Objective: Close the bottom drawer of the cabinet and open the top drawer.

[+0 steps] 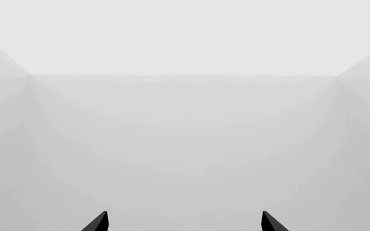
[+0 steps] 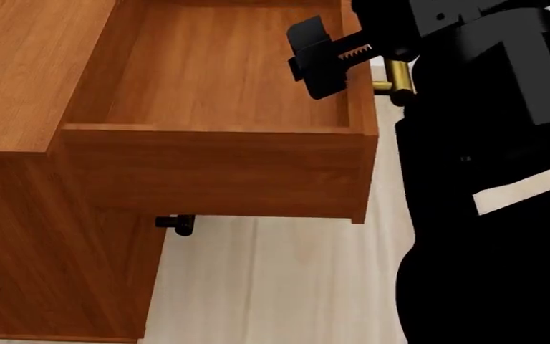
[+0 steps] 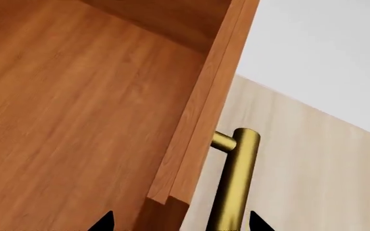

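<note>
Right gripper (image 2: 337, 61) straddles brass handle (image 2: 394, 80) of top drawer (image 2: 218, 161) at 1 o'clock, jaws apart. Drawer extended; bottom drawer's handle seen. Left gripper (image 1: 183, 222) spread, empty.

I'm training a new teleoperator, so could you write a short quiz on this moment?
1. True or false: the top drawer is pushed fully shut.
2. In the right wrist view, what lies between the fingertips of the right end effector? A) the brass bar handle B) a bowl C) nothing
3. Short answer: does the left wrist view, looking past the left end effector, show any part of the cabinet?

Key: 1 false, it stands pulled out with its inside showing. 2 A. 3 No, only pale blank walls.
</note>
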You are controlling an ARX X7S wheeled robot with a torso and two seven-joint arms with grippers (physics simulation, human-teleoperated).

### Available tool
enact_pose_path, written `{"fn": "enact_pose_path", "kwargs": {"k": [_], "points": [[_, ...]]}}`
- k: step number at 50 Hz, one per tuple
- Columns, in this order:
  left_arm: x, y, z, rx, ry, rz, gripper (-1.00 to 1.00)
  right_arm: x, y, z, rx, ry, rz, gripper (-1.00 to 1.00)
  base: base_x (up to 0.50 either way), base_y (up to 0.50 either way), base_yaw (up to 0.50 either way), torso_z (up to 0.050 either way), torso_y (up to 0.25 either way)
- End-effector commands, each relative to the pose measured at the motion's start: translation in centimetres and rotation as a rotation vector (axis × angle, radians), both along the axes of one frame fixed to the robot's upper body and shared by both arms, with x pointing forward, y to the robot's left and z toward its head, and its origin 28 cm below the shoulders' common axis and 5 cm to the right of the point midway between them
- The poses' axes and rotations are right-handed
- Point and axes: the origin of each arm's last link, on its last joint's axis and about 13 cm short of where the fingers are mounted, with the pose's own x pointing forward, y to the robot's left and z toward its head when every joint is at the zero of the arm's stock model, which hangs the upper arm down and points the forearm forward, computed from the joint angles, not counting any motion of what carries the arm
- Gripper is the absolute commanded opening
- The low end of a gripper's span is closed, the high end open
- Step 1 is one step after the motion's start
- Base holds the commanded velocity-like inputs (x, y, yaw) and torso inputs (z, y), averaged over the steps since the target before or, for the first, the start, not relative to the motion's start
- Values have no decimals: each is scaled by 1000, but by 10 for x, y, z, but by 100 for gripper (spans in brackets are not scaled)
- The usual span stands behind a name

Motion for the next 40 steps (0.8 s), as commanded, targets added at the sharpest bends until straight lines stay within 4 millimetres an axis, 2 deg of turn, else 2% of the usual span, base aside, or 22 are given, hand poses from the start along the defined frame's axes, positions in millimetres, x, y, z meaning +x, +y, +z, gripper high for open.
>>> {"fn": "enact_pose_path", "kwargs": {"k": [1, 16, 26, 40], "points": [[1, -1, -1, -5, 0, -6, 100, -5, -36, 1, -156, 22, -184, 100, 0, -3, -6, 0, 0], [1, -4, 0, -1, 0, -16, 100, -15, -57, 17, -148, -3, -253, 100, -3, -4, -8, 0, 1], [1, -6, 3, 4, -6, -22, 100, -24, -52, 45, -128, -62, -240, 100, -2, -5, -9, 0, 6], [-5, -5, 7, 3, -18, -20, 100, -34, -47, 66, -122, -104, -220, 100, 0, -4, -5, 1, 2]]}}
